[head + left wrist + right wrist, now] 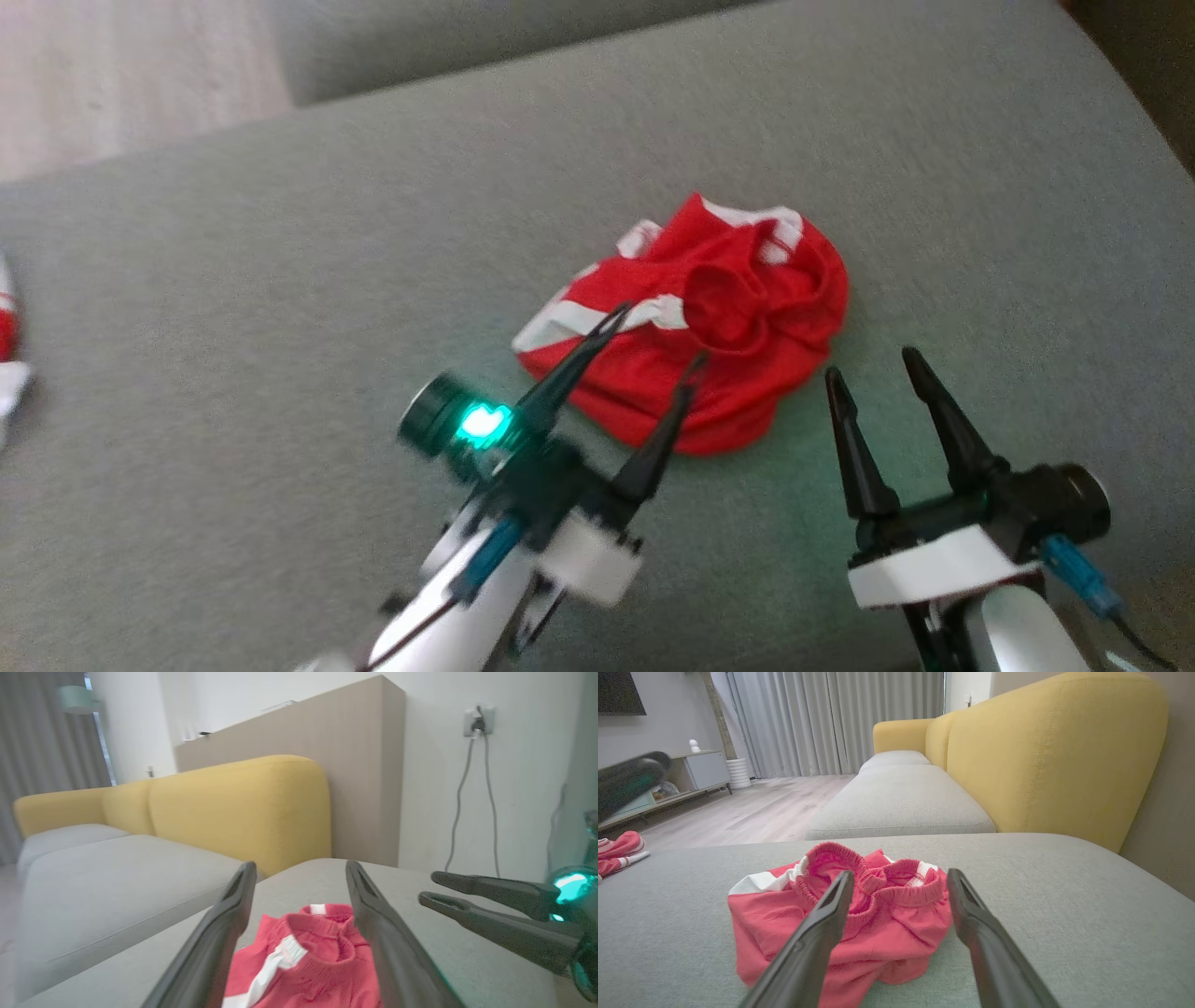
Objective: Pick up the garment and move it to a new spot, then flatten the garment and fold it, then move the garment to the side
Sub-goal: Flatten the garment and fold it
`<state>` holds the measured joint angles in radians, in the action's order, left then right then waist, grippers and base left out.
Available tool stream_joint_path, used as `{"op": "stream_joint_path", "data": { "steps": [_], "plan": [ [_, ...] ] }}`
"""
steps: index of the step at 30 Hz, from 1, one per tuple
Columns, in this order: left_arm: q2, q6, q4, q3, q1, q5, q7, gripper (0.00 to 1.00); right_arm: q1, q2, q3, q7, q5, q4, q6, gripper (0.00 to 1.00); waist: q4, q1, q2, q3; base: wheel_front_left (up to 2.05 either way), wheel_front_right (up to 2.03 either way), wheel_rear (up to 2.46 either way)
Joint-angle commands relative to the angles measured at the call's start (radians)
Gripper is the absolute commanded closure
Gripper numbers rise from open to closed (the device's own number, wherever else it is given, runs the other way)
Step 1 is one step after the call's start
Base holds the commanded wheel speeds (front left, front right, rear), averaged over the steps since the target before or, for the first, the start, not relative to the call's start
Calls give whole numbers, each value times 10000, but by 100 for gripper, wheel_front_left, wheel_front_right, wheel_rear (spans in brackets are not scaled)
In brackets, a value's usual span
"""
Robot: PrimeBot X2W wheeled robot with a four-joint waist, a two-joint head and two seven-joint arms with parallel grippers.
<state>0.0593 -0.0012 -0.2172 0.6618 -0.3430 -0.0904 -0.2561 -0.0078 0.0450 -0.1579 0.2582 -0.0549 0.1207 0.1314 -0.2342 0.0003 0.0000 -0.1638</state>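
The garment (709,317) is a crumpled red piece with white stripes and an elastic waistband, lying in a heap on the grey cushion (280,280). My left gripper (658,336) hangs open over the heap's near left part, fingertips above the white stripe. In the left wrist view the garment (303,961) lies between and below my open left gripper (301,877). Just to the right of the heap my right gripper (868,364) stands open over bare cushion. The right wrist view shows the garment (840,914) close ahead of the open right gripper (901,879), with nothing between the fingers.
Another red and white cloth (9,345) lies at the cushion's far left edge, the same cloth (616,851) showing in the right wrist view. A yellow sofa back (1055,756) and grey seats (901,798) stand beyond. A wall cable (467,788) hangs nearby.
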Motion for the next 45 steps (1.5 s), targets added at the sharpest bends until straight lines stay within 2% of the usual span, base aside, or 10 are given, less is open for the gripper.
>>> {"op": "stream_joint_path", "data": {
  "steps": [1,7,11,14,18,19,20,26,39,45],
  "plan": [
    [-91,-21,84,-54,-561,-80,-56,0,-288,53,-263,36,-96,-327,-7,0,-756,-3,0,-814,0,0,0],
    [-91,179,-1841,1858,-3242,-1086,684,0,-769,53,-351,36,-368,-392,-7,0,-1600,-3,0,-1663,0,0,0],
    [-91,716,-2974,2836,-4610,-1444,1341,0,-893,53,-442,36,-570,-390,-7,0,-2037,-3,0,-2094,0,0,0],
    [-91,1200,-4013,3524,-5456,-1367,2137,0,-960,53,-551,36,-712,-374,-7,0,-2303,-3,0,-2327,0,0,0],
    [-91,1236,-5126,4312,-6035,-1608,3513,0,-972,53,-594,36,-869,-361,-7,0,-2468,-3,0,-2415,0,0,0],
    [-91,1212,-5323,4468,-6126,-1655,3695,23,-965,53,-614,36,-889,-355,-7,0,-2496,-3,0,-2400,0,0,0],
    [-91,1178,-5437,4579,-6188,-1728,3737,100,-959,53,-628,36,-908,-347,-7,0,-2517,-3,0,-2376,0,0,0],
    [-91,1052,-5265,4940,-6423,-2342,2653,100,-904,53,-565,36,-918,-270,-7,0,-2438,-3,0,-1932,0,0,0],
    [-91,2381,-2970,4487,-8259,-3672,117,100,-415,53,-265,36,-189,-163,-7,0,-1213,-3,0,-500,0,0,0],
    [178,1915,-2146,4950,-6596,-4147,-29,100,-229,53,356,36,88,-315,-7,0,-144,-3,0,-582,0,0,0]
  ]
}}
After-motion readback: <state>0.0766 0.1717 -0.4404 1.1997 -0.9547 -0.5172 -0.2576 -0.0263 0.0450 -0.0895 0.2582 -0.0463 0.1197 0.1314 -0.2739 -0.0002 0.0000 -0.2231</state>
